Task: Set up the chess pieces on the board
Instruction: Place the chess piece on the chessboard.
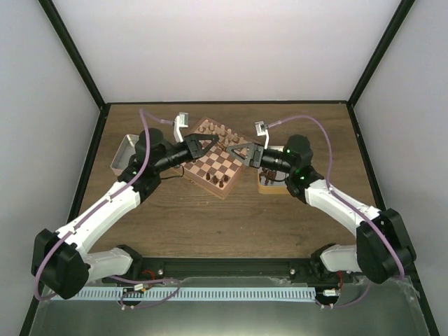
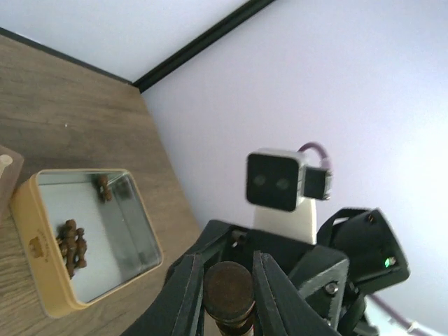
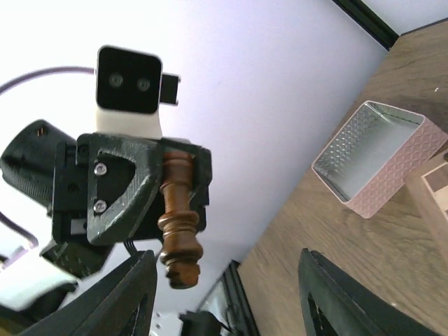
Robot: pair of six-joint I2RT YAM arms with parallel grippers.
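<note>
Two robot arms reached from the near edge of a wooden counter toward its middle, their tips almost meeting in the air.

The left pincer was closed tight on a dark brown chess piece. This was a tall turned piece, gripped by its base so that its head stuck out past the fingertips. It hung above the board, not on it. The right pincer faced it close by, jaws standing wide apart with nothing between them.

Beneath both pincers lay the chessboard, turned cornerwise, past the middle of the counter toward its far edge. A row of standing pieces lined its far side and a few more stood along its near side. From above the far row was pale and the near pieces were dark.

Just beside the board, toward the counter's right edge, sat a yellow tin holding a small heap of dark pieces and one more lying apart from it. Toward the counter's left edge sat a pink tin, and the part of its inside that showed was bare.

The setup looked partly done. Some pieces were on their squares, but the gripped piece had yet to be set down upright, and the ones in the yellow tin had yet to be brought over.
</note>
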